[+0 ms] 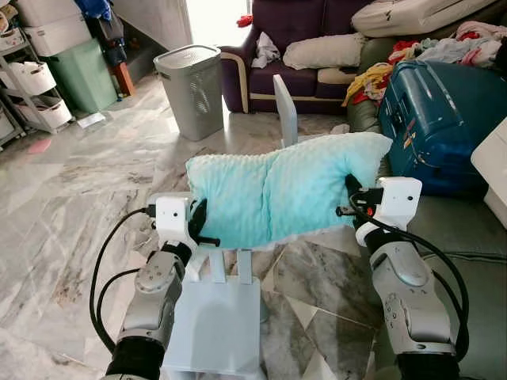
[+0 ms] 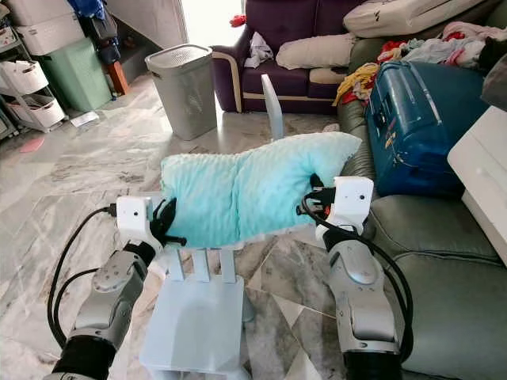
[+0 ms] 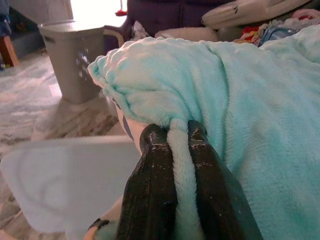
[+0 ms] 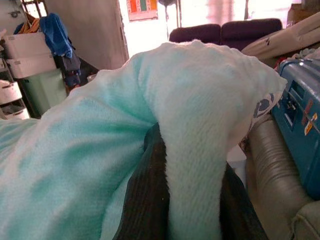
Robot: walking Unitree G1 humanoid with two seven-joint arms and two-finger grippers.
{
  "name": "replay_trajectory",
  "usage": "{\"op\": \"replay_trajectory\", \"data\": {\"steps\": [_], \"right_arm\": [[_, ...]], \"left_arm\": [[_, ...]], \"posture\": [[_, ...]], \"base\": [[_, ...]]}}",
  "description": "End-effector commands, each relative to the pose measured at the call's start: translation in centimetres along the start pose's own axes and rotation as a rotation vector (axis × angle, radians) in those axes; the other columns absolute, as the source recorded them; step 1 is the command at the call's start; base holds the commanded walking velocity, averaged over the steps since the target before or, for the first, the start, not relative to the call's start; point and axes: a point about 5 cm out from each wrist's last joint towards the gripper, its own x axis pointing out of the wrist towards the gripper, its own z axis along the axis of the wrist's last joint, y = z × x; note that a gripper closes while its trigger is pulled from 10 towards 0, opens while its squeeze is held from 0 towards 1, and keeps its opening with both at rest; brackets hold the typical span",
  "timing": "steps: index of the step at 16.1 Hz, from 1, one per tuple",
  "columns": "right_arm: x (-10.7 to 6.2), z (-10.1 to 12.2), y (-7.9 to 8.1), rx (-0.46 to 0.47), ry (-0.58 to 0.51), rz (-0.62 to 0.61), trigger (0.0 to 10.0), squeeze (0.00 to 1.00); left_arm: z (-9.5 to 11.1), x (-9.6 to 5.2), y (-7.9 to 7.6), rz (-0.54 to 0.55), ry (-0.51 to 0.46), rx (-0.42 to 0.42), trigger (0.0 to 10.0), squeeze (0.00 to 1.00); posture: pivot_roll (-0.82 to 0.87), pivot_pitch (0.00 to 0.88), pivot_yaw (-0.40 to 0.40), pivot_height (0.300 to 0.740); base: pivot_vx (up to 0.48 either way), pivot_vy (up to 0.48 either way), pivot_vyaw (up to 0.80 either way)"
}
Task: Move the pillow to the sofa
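Left gripper (image 1: 200, 224) and right gripper (image 1: 351, 195) each pinch a fold of the mint pillow (image 1: 277, 194), one at either end, so the soft load hangs level between them above the pale chair (image 1: 218, 324). Its long axis runs side to side, right end raised toward the grey sofa (image 2: 444, 261).

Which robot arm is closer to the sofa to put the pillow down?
The right. The right gripper pinches the mint pillow end beside the grey-green sofa; the left gripper holds the far end.
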Motion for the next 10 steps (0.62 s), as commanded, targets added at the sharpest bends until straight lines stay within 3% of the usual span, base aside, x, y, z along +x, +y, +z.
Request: {"op": "replay_trajectory", "data": {"steps": [1, 6, 10], "right_arm": [[-0.04, 0.73, 0.33, 0.003, -0.026, 0.016, 10.0, 0.0], [-0.36, 0.56, 0.27, 0.005, -0.008, 0.017, 10.0, 0.0], [-0.56, 0.55, 0.14, 0.008, 0.006, 0.016, 10.0, 0.0]], "left_arm": [[0.56, -0.08, 0.23, 0.004, -0.014, 0.008, 10.0, 0.0], [0.22, -0.48, 0.08, -0.001, 0.004, 0.001, 10.0, 0.0], [0.1, -0.59, -0.44, -0.039, 0.016, -0.019, 10.0, 0.0]], "posture": [[-0.15, 0.0, 0.058, 0.74], [-0.16, 0.0, 0.057, 0.74], [-0.16, 0.0, 0.057, 0.74]], "base": [[0.0, 0.0, 0.0], [0.0, 0.0, 0.0], [0.0, 0.0, -0.72]]}}
